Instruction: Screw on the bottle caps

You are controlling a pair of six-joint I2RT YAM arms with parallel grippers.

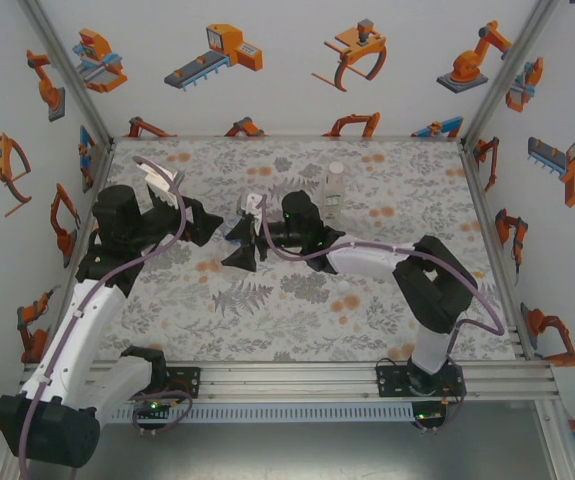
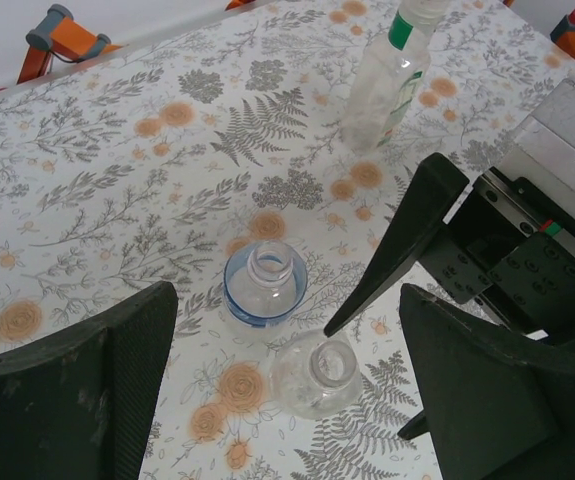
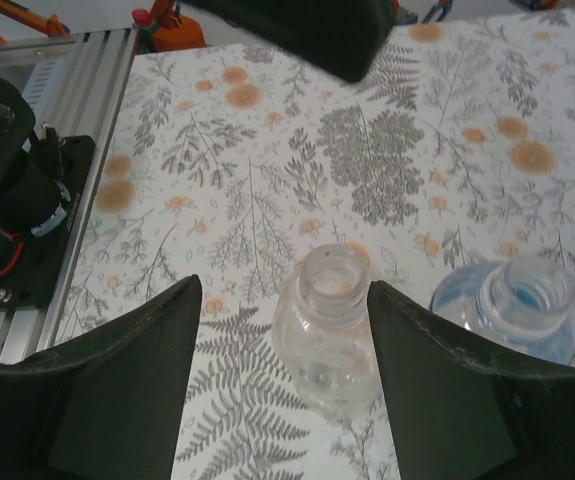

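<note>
**Bottles and grippers on the table, seen from above and from both wrists.** The blue-label bottle (image 2: 265,287) serves as the landmark. It is a small bottle of clear plastic with a round body, and it stands upright on the matte tablecloth (image 2: 117,150), which is printed with grey ferns and orange blooms. Its threaded neck is bare.

The plain bottle (image 3: 331,340) stands upright just beside the blue-label bottle. It too is clear, smooth-walled and ribbed at the mouth, and its neck is likewise bare.

The green-label bottle (image 2: 382,90) stands well apart from the blue-label bottle, toward the far side of the table. It is taller and slimmer, and its top appears to carry a white cap (image 1: 335,169), though the overhead view is too coarse to be sure.

The right gripper (image 3: 285,290) sits beside the blue-label bottle. Its broad, dull-black wedge fingers (image 3: 137,390) are spread to either side of the plain bottle. One finger is close against the bottle and a gap of cloth shows on the other side, so the bottle is not clamped.

The left gripper (image 2: 287,300) hangs above the blue-label bottle. Its dark, faintly speckled fingers (image 2: 77,390) are spread wide and grasp nothing.
</note>
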